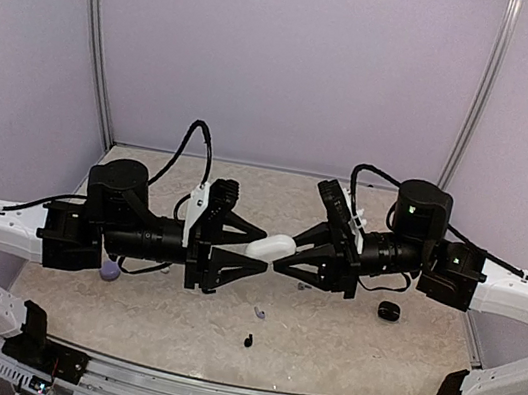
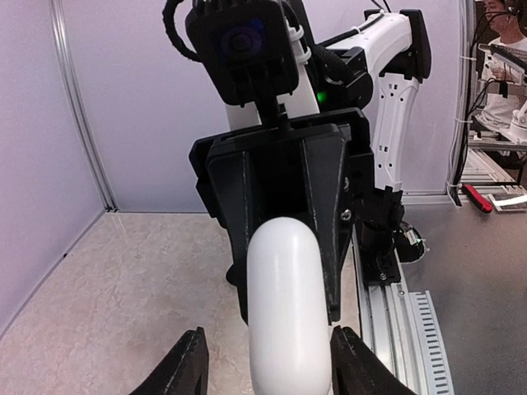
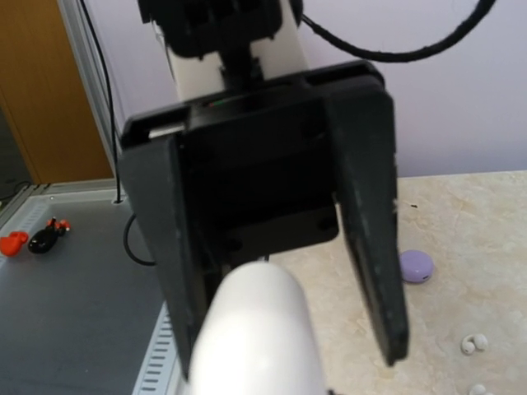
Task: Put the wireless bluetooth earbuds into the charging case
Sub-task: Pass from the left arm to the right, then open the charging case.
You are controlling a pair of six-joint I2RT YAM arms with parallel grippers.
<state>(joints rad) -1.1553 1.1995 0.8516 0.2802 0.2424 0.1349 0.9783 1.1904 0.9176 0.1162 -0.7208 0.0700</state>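
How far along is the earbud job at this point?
Nothing looks finished: a lavender earbud, a black earbud and white earbuds lie loose on the table. In hand: the white case, apparently closed, is held in mid-air by the right tool, with the left tool open around its other end. Left: opening cases and seating every visible earbud; the lavender case and black case sit on the table.

white case (image 1: 271,245): I see glossy, smooth plastic
table (image 1: 343,332): I read matt, marbled stone-look
lavender case (image 3: 416,266): smooth plastic, soft sheen
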